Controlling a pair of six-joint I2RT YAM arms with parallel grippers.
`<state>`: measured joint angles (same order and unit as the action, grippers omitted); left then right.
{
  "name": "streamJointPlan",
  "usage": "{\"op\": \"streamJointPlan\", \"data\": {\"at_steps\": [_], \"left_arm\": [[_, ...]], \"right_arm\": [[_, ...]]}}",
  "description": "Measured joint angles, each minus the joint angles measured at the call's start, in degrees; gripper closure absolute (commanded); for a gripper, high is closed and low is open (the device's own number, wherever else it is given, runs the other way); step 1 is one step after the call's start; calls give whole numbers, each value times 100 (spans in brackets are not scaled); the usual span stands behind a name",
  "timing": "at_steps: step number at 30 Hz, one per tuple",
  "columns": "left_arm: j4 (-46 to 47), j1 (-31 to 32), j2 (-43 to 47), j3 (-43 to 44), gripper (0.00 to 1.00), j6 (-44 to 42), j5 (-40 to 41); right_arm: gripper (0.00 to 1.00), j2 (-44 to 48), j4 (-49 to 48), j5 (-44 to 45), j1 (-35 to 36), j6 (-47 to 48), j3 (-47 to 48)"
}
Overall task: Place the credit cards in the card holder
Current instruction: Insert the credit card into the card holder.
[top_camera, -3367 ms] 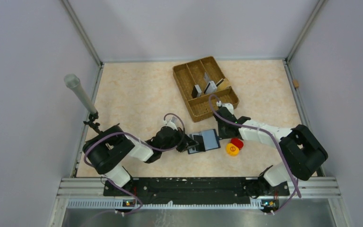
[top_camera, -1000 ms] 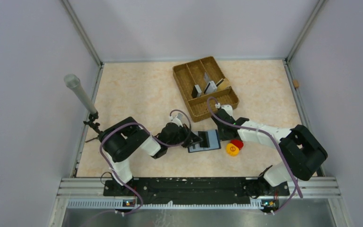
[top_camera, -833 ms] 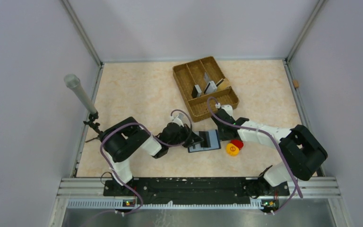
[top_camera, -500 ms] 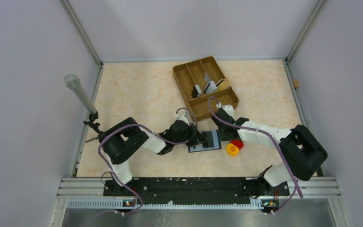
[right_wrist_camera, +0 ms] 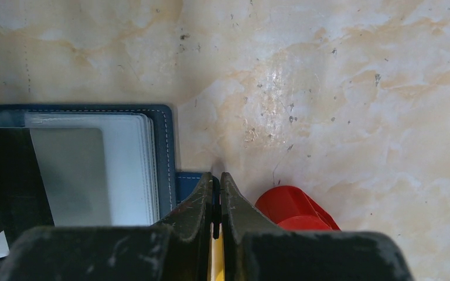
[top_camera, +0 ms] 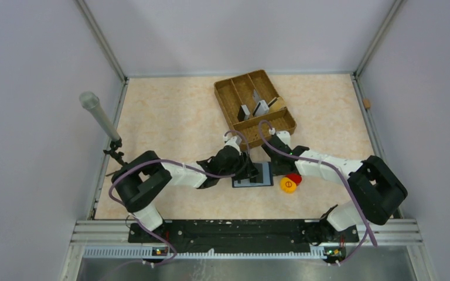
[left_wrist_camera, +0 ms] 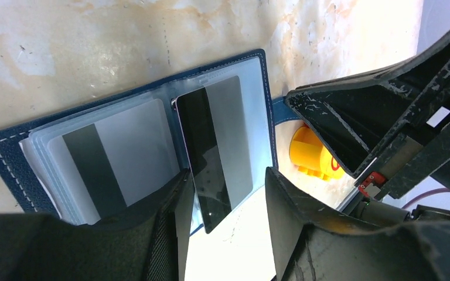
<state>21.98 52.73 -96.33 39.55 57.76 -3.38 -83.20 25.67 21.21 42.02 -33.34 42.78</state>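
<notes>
Your left gripper (left_wrist_camera: 227, 177) stands released, fingers apart astride a smooth half-black, half-grey card (left_wrist_camera: 215, 140) lying on the open, stitched navy card holder (left_wrist_camera: 3, 151). A second card (left_wrist_camera: 117, 161) sits sleeved beside it. Your right gripper (right_wrist_camera: 217, 177) is clenched at the holder's tab (right_wrist_camera: 190, 178); whether it pinches it is unclear. Beyond, the woven tray (top_camera: 232, 93) holds grey pieces (top_camera: 261, 108) too small to count.

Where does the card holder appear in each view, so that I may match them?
Top external: card holder near the centre, slightly below it.
Left wrist: lying open, across the left and middle.
Right wrist: lower left, its navy corner showing.
Shared landmark: yellow round piece beside the holder; a mere sliver in the right wrist view.
</notes>
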Motion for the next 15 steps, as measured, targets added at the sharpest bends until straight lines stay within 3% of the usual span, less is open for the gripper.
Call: {"op": "streamJointPlan", "data": {"at_steps": [8, 15], "left_arm": [[-24, 46, 144, 4, 48, -315, 13], [-264, 68, 470, -42, 38, -343, 332]], "right_arm": [[100, 0, 57, 15, 0, -28, 0], [100, 0, 63, 31, 0, -28, 0]]}}
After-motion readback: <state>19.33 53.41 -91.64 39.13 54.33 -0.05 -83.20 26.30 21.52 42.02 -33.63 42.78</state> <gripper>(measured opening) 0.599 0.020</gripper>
